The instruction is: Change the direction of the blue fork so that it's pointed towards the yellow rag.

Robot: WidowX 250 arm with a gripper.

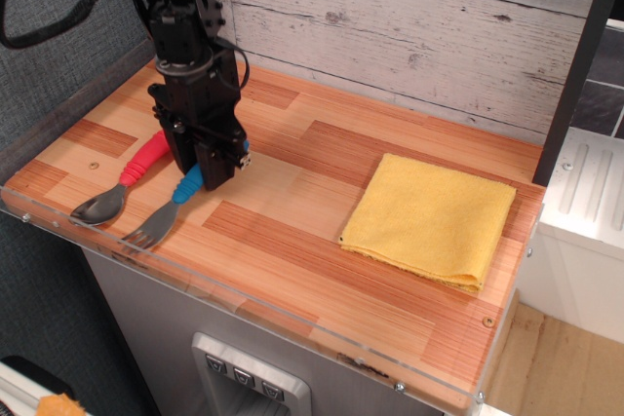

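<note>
The blue fork (161,221) lies at the table's front left, grey tines toward the front-left edge and blue handle running up under the gripper. My black gripper (211,172) stands upright over the handle's upper end with its jaws closed on it. The handle's far end peeks out to the right of the fingers. The fork still rests on the wood. The yellow rag (430,219) lies flat at the right of the table, well apart from the fork and gripper.
A red-handled spoon (125,179) lies just left of the fork, parallel to it, bowl toward the front-left corner. A clear acrylic lip (195,284) runs along the table's front edge. A plank wall (409,26) backs the table.
</note>
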